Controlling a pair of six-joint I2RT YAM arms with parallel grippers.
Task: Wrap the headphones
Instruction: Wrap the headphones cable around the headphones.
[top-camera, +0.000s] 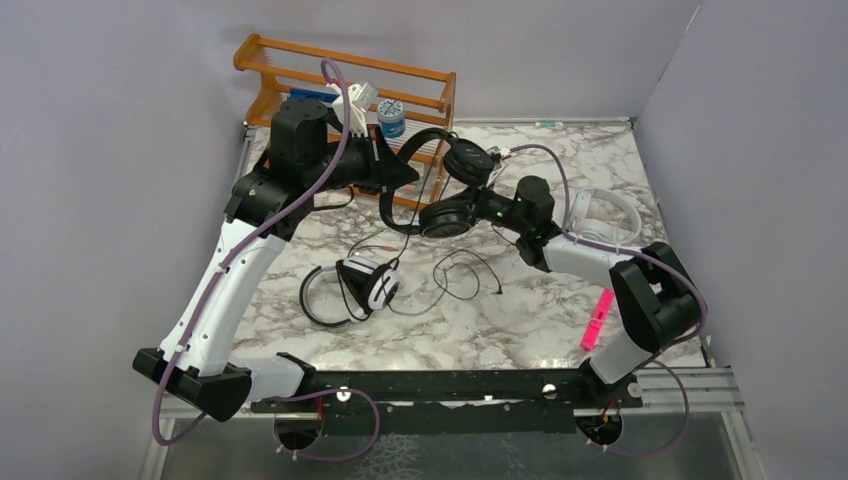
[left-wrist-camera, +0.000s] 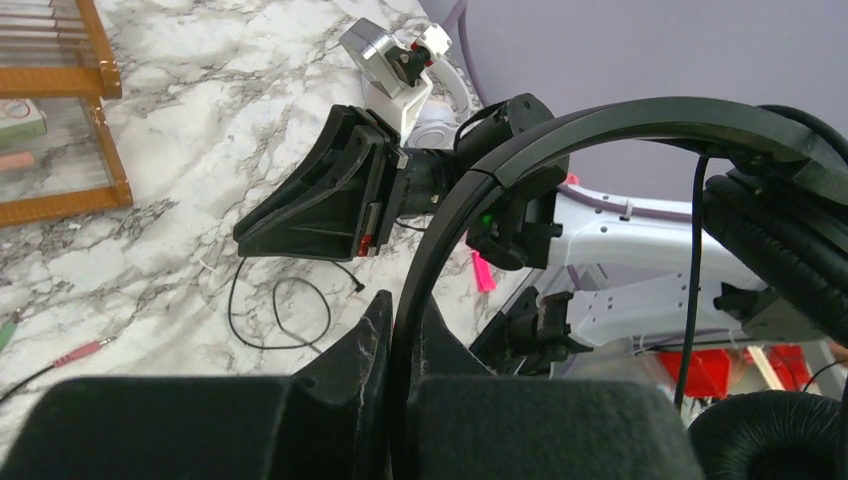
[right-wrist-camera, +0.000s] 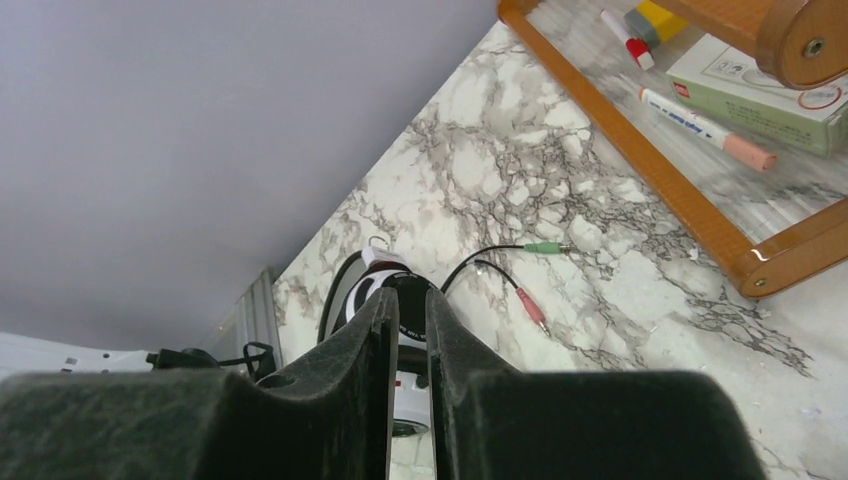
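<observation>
Claws: left claw (left-wrist-camera: 403, 318) is clamping the headband of the black headphones (left-wrist-camera: 620, 118); right claw (right-wrist-camera: 412, 300) is standing slightly ajar, empty.
Location: headphones hanging aloft, upper centre, top view.
Method advised: right claw taking the dangling cord (left-wrist-camera: 694, 270), looping evenly.

The place is a robotics lab cell: plain grey partition walls (top-camera: 100, 120) box a white marble-patterned tabletop (top-camera: 470, 330) edged by a black arm-mounting rail (top-camera: 450, 383).
</observation>
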